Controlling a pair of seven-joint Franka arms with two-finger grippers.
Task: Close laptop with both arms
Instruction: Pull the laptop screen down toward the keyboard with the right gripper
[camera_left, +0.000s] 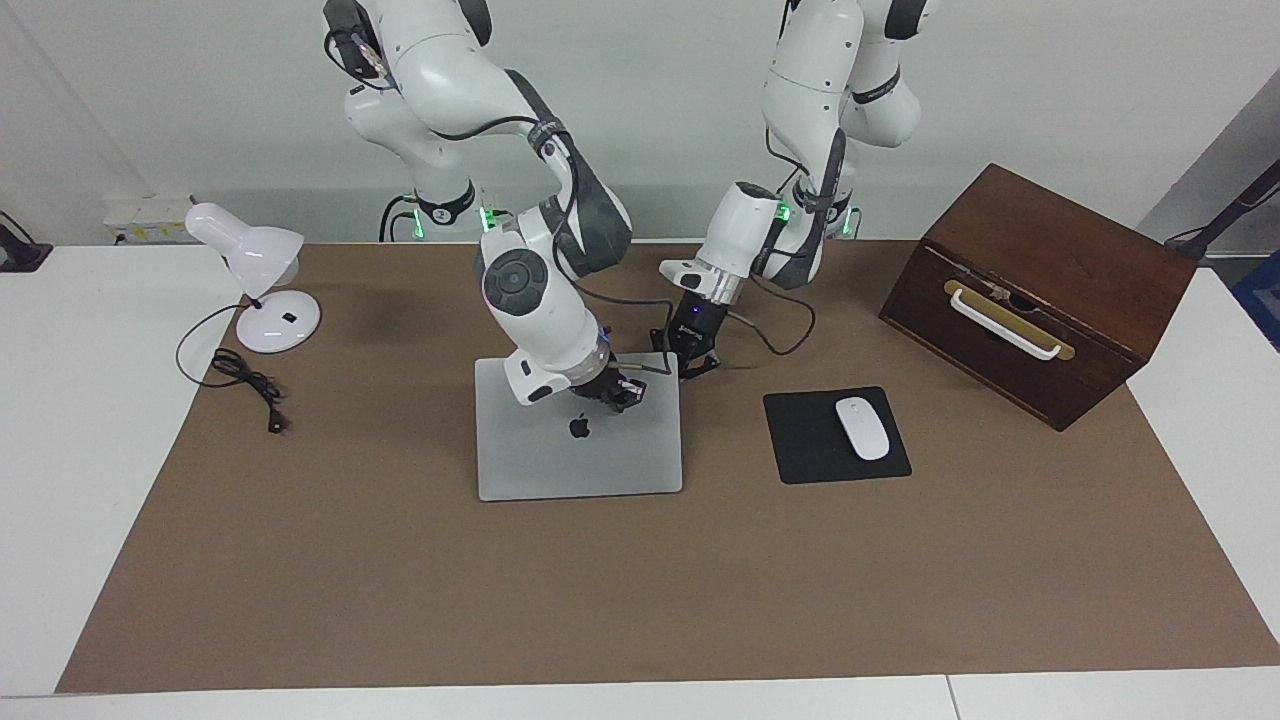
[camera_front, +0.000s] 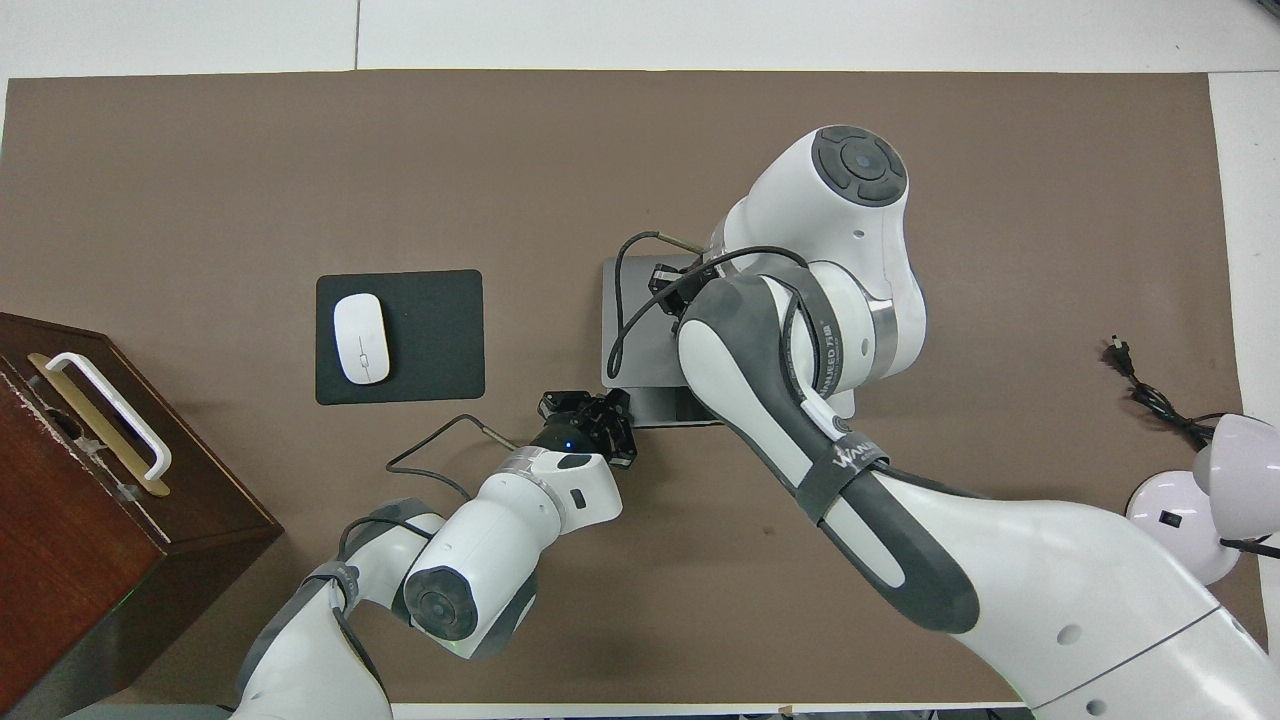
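Note:
The silver-grey laptop lies in the middle of the brown mat, its lid with the dark apple logo facing up and lowered low over the base. In the overhead view the laptop is mostly covered by my right arm, and a darker strip shows along its edge nearer the robots. I cannot tell if the lid is fully down. My right gripper rests on the lid near that edge; it also shows in the overhead view. My left gripper is at the laptop's corner toward the left arm's end, seen too in the overhead view.
A black mouse pad with a white mouse lies beside the laptop toward the left arm's end. A dark wooden box with a white handle stands past it. A white desk lamp and its cable sit at the right arm's end.

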